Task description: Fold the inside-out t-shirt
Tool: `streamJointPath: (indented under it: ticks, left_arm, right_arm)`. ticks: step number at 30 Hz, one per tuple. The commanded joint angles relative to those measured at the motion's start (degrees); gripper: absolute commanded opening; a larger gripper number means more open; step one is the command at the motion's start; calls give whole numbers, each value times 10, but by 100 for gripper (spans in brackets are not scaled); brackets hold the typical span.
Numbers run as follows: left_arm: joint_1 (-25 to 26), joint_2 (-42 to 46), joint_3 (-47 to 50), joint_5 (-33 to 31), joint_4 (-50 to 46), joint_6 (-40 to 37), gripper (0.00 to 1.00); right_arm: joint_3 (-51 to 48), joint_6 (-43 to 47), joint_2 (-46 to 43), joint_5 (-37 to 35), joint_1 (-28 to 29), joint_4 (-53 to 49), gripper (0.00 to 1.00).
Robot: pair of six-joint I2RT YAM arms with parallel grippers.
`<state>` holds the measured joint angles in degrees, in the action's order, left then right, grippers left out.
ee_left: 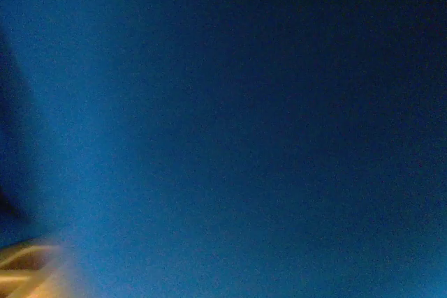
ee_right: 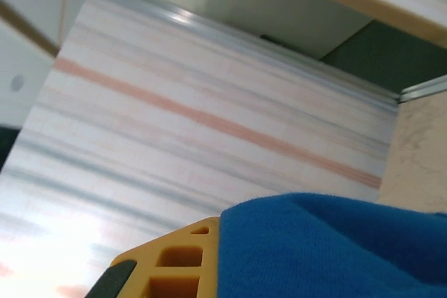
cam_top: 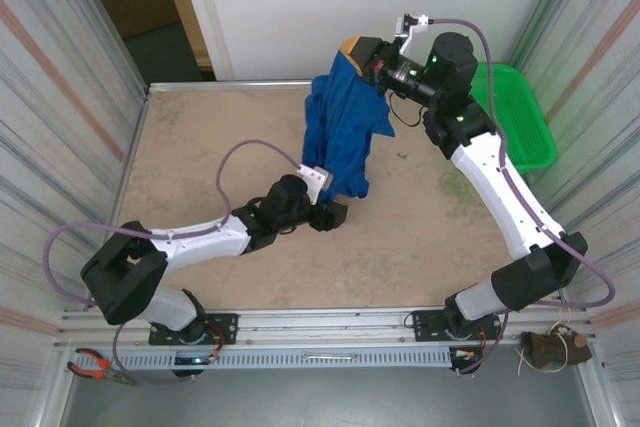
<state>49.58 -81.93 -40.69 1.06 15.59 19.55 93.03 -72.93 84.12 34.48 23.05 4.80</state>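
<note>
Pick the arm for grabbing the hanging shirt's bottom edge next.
Left. The right claw is shut on the t-shirt at its top, holding it up above the table. The left claw sits low beside the hanging lower end, with blue cloth close in its wrist view. It probably has the shorter reach.

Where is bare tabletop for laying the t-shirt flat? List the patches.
Free: the far-left table, between left wall and hanging t-shirt; the near middle, between left arm and right arm. Crowded: centre, where t-shirt meets left arm; green basket far right.
</note>
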Motion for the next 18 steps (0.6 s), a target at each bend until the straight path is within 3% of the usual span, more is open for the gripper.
streamJointPath:
  ticks: [1, 4, 9, 18]
  left_arm:
    - [-8, 65, 20, -36, -5, 14, 79]
    - [-16, 135, 18, -44, -27, -5, 80]
    - [-44, 217, -22, -39, -54, -17, 82]
    - [-100, 164, -114, 17, -66, -46, 82]
  right_arm:
    - [15, 5, -3, 140, -25, 99, 0]
    - [-54, -12, -6, 200, -51, 160, 0]
    - [-100, 4, -23, 198, -65, 165, 0]
    - [-91, 28, -27, 194, -53, 129, 0]
